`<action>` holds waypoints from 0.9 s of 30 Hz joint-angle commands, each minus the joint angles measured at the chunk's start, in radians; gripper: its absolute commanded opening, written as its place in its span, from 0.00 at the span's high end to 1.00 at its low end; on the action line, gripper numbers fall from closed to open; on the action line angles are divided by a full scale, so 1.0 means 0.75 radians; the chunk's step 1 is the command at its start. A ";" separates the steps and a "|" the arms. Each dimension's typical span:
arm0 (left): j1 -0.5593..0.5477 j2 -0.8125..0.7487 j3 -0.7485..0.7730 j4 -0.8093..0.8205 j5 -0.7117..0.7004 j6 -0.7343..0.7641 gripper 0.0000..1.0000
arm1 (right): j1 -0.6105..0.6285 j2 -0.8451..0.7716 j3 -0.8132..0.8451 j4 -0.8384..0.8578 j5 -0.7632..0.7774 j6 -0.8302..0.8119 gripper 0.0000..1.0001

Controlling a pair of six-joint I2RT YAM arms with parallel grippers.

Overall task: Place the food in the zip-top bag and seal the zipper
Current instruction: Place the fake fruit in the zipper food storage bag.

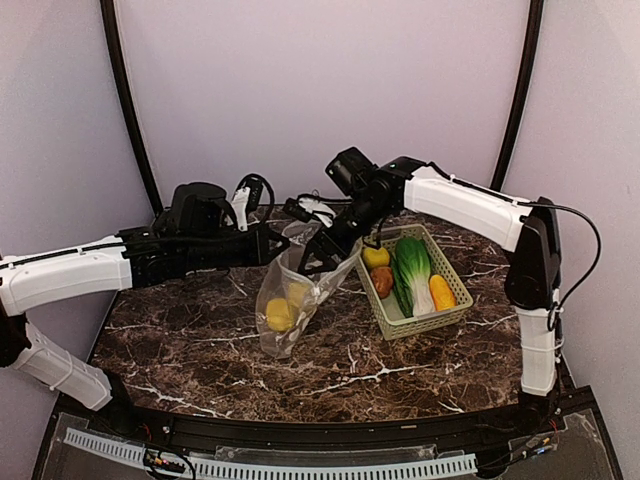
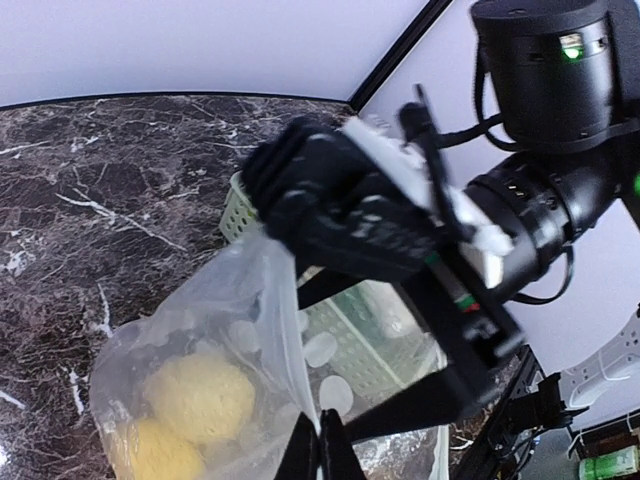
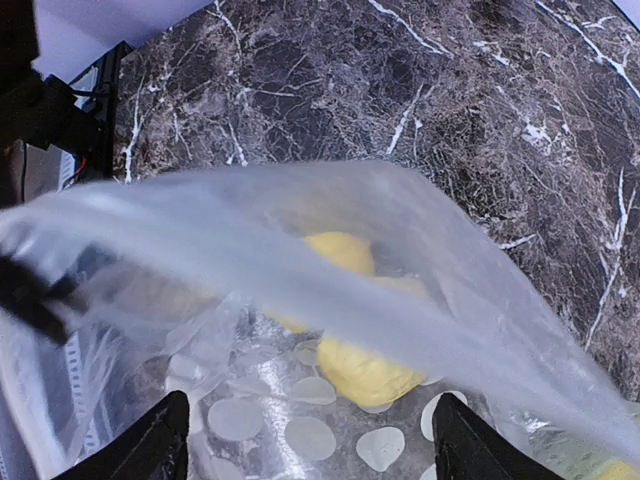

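Two yellow pieces (image 1: 281, 313) inside dotted zip-top bag (image 1: 320, 288).

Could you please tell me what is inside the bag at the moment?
Two yellow pieces lie at the bottom of the bag, seen through its clear wall. Folds blur the rest, so anything smaller cannot be told.

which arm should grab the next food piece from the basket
right, probably. the right gripper is open, and the basket with the leftover food sits right beside it. the left gripper is shut on the edge of the zip-top bag, holding it up.
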 commanded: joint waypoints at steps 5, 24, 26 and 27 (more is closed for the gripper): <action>0.016 -0.011 -0.016 -0.068 -0.127 0.079 0.99 | -0.058 -0.256 -0.131 -0.025 -0.109 -0.066 0.17; 0.049 0.120 0.425 -0.694 -0.290 0.545 0.99 | -0.534 -0.579 -0.668 0.122 -0.139 -0.186 0.23; 0.049 0.160 0.417 -0.695 -0.248 0.535 0.99 | -0.541 -0.559 -0.730 0.154 -0.104 -0.192 0.25; 0.049 0.175 0.411 -0.683 -0.205 0.526 0.99 | -0.542 -0.545 -0.752 0.167 -0.085 -0.193 0.25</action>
